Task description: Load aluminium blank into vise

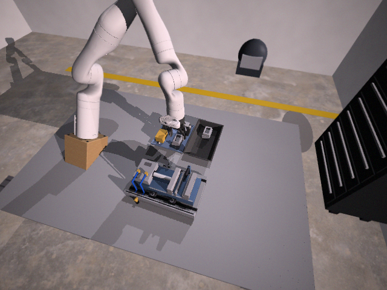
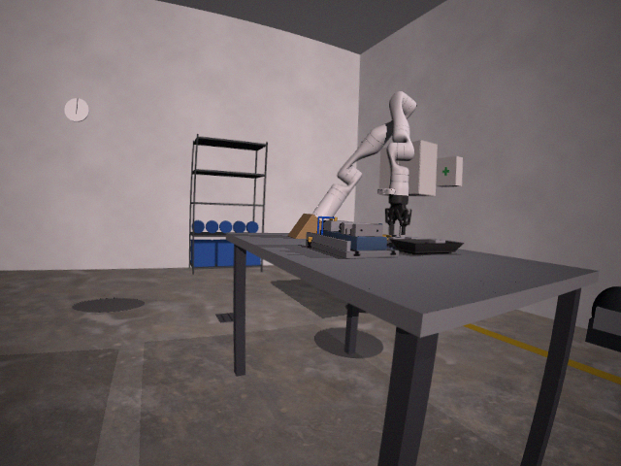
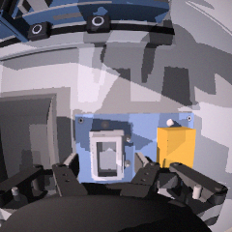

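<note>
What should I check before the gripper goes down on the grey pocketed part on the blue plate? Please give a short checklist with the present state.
1. Gripper open, holding nothing: ok.
2. Fingers straddle the grey part on the infeed plate: ok.
3. Part lies flat, pocket up: ok.
4. Brass blank stands apart from the grey part: ok.
5. Free floor in outfeed tray beside the part already there: ok.
6. Height left above the part: cannot tell.

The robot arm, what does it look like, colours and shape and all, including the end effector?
The arm is smooth glossy white, made of rounded tube segments with a dark band near the top. It rises from a tan box base. The end effector is black, with two jointed fingers. No cables or markings show.
</note>
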Controlling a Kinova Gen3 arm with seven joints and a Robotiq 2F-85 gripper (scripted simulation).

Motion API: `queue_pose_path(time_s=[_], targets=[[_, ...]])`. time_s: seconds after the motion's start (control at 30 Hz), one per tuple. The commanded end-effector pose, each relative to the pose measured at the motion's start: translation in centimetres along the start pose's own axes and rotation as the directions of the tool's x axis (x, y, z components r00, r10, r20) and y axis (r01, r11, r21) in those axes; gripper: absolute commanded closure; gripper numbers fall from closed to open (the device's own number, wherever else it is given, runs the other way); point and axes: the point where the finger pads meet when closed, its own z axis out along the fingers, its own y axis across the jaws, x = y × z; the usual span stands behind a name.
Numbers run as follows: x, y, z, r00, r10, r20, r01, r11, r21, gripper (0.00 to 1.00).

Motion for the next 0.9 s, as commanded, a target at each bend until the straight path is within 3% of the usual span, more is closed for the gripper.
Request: queue_pose_path(time_s=[0.0,0.87], targets=[[0.0,0.0,0.1,1.0,0.0,0.0,0.0,1.0,0.0,0.33],[0.0,0.0,1.2,1.0,0.0,0.0,0.0,1.0,0.0,0.33]])
